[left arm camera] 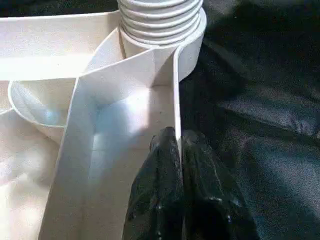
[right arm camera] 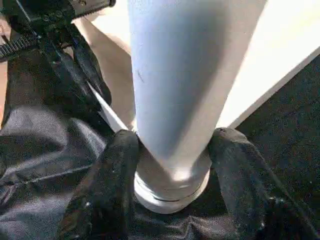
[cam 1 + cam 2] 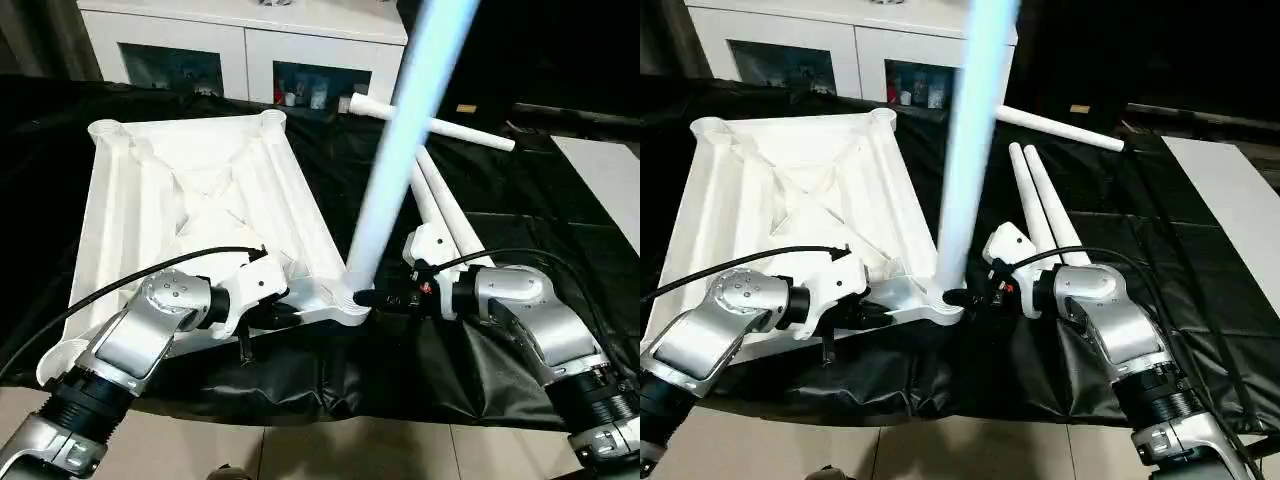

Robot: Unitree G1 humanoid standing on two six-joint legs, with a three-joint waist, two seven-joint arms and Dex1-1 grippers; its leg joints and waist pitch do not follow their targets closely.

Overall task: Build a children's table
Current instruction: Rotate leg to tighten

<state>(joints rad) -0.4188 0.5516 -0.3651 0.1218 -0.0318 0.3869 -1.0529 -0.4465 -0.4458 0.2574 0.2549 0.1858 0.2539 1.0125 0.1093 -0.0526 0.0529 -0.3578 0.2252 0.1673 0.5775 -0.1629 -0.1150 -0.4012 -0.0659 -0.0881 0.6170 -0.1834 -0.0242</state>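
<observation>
1. You have the tabletop (image 3: 200,190) lying ribs-up on a black cloth (image 3: 480,370), its near right corner between your two grippers.
2. One leg (image 3: 400,140) stands upright in that corner's socket (image 3: 352,300). Its top runs out of frame in both eye views, so you cannot see its upper end.
3. Left gripper (image 1: 177,145): clenched on the tabletop's thin side wall, one black finger on each face of it, close beside the socket. In the left wrist view the leg's threaded foot (image 1: 160,20) sits in the socket, cut off above.
4. Right gripper (image 2: 172,145): its fingers (image 2: 107,190) bracket the leg's base just above the socket, each pad against or just off the white surface. You cannot tell from the frames whether it bears down, so the grasp is undetermined.
5. In the eye views the right gripper's near fingertip shows in front of the leg's base; only the far one is hidden.
6. Three spare legs lie on the cloth beyond the right arm: two side by side (image 3: 1040,205), and one crosswise (image 3: 1060,127) farther back. The near ends of the pair are hidden behind the right wrist.
7. A cabinet (image 3: 240,45) stands behind; small items show through its dark glass, too small to identify.
8. No legible writing or brand mark anywhere; a small red spot on the right wrist (image 3: 425,290) cannot be read.
</observation>
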